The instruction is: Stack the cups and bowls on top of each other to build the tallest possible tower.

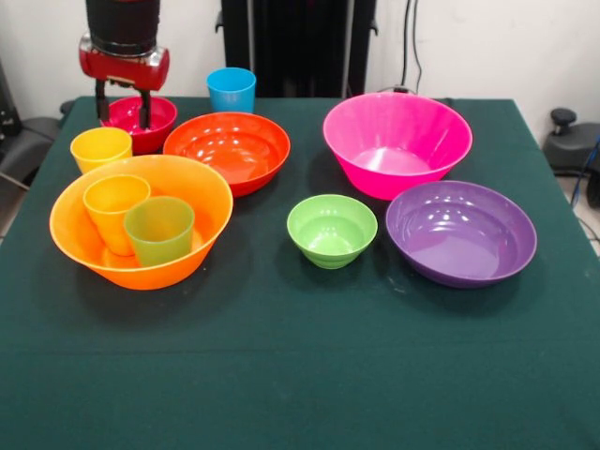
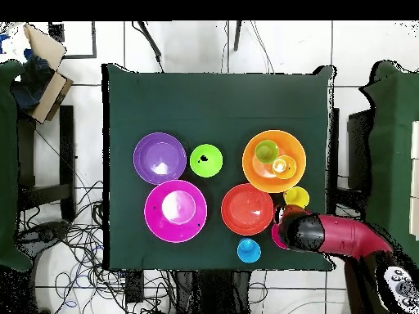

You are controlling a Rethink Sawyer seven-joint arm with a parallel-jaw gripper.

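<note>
**benchwatcher:** So the hand (image 1: pixel 123 106) was right down over the small crimson bowl (image 1: pixel 142 122) at the far corner of the bench (image 1: pixel 300 375) — fingers spread wide, one dipped into the bowl and the other outside its left rim as far as I could see, nothing actually lifted. My guess is it was lining up on the rim for a grab.

**stackfan:** Where was the tower at that point?

**benchwatcher:** Barely started. The big orange bowl (image 1: pixel 141 232) was the base, with an orange cup (image 1: pixel 114 211) and a green cup (image 1: pixel 159 230) standing side by side inside it, touching — not nested. Makes sense as a wide base, but two loose cups in there could block another bowl from seating.

**stackfan:** Anything crowding the hand?

**benchwatcher:** Yeah. A yellow cup (image 1: pixel 100 148) sat just beside the crimson bowl, and the red-orange bowl (image 1: pixel 227 148) was close on its other side. The blue cup (image 1: pixel 231 89) stood near the far edge. The pink bowl (image 1: pixel 397 141), purple bowl (image 1: pixel 460 232) and light green bowl (image 1: pixel 331 229) were well apart from all that, no trouble.
</note>
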